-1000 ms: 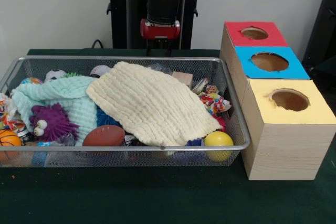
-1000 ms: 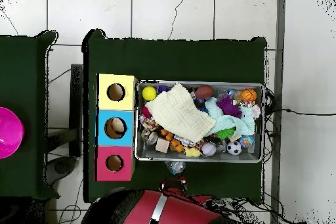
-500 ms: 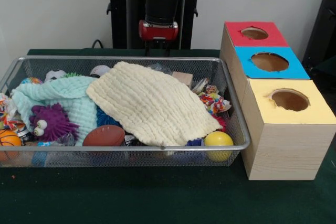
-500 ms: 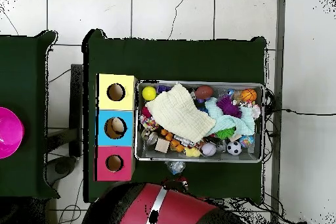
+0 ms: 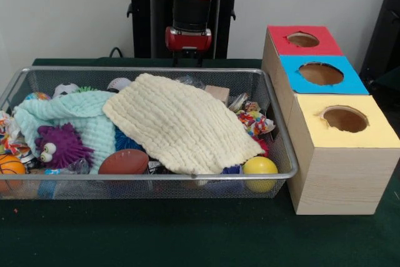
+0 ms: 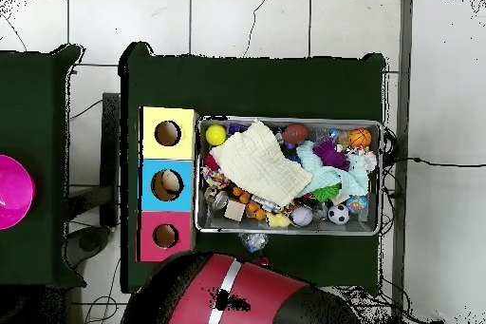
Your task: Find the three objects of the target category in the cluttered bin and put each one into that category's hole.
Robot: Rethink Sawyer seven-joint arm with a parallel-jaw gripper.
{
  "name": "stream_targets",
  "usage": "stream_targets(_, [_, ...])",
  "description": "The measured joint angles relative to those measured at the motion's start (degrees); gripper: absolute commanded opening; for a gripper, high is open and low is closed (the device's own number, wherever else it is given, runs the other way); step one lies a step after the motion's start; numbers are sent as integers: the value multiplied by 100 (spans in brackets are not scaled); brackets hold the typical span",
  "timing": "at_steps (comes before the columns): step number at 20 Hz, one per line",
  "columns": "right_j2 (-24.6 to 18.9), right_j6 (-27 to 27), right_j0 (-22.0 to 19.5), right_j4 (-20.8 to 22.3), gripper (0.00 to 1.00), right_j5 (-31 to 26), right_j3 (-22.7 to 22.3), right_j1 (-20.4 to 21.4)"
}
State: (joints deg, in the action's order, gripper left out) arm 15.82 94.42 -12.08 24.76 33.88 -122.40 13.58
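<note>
The wire mesh bin (image 5: 156,177) is full of toys, with a cream cloth (image 5: 181,123) and a mint cloth (image 5: 75,114) lying over them. One see-through wrinkly plastic lump (image 6: 253,241) lies on the green table just outside the bin's rim on the robot's side. Another clear wrinkly piece (image 5: 69,167) shows by the purple spiky toy (image 5: 59,145). My gripper (image 5: 189,59) hangs below the red wrist, behind the bin's far rim and above the table. In the overhead view the arm (image 6: 228,292) hides it.
Three wooden boxes stand beside the bin, topped red (image 5: 303,40), blue (image 5: 320,73) and yellow (image 5: 345,119), each with a round hole. Something pale shows in the blue box's hole (image 6: 169,183). A yellow ball (image 5: 260,170), a brown football (image 5: 123,161) and a small basketball (image 5: 9,168) lie along the bin's near side.
The wrist has sunk slightly behind the bin. In the overhead view the red arm covers the gripper. Nothing in the bin has moved.
</note>
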Motion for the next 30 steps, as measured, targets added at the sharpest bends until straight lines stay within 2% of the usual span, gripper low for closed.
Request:
stream_targets(23, [60, 0, 34, 0, 100, 230, -14, -96])
stream_targets(24, [59, 0, 35, 1, 0, 236, -14, -105])
stream_targets(30, [38, 0, 38, 14, 0, 407, -41, -182])
